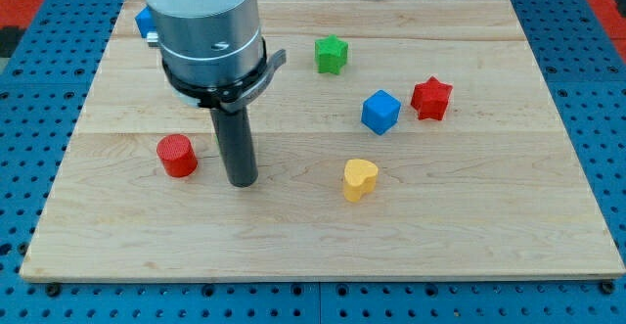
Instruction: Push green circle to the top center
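Patience is what this step needs first, because the green circle is mostly hidden behind the rod. The only green block in full sight is the green star (332, 54), near the view's top and a little right of centre, and I should not mistake it for the target. The circle shows only as a sliver at the rod's left edge, below the arm's wide body at the view's upper left, where a blue block (145, 21) peeks out from behind it. My tip (241, 181) rests on the wood left of centre, just right of the red cylinder (177, 155) and apart from it, with the yellow heart (360, 178) further to the right. The blue cube (380, 111) and red star (431, 98) sit close together, well to the right. There are no jaws to open or close, only the bare rod, so everything depends on the line of the push. I judge it best to move so the hidden area is uncovered, find the circle, get to its far side from the top centre, and push through its middle, steering clear of the green star.
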You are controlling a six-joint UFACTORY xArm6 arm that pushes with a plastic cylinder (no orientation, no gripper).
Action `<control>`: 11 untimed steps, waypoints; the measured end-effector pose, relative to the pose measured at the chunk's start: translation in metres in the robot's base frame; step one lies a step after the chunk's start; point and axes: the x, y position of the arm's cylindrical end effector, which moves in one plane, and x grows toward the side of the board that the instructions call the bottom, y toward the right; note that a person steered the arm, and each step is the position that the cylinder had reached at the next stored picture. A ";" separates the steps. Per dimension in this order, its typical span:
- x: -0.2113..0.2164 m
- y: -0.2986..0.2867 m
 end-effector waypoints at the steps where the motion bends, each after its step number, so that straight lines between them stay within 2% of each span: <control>1: -0.065 0.006; 2: -0.138 0.028; 3: -0.109 0.062; 4: -0.048 0.023; 5: -0.068 -0.032; 6: -0.131 -0.022; 7: -0.160 0.031; 8: -0.129 0.043; 10: -0.217 0.056; 11: -0.227 0.073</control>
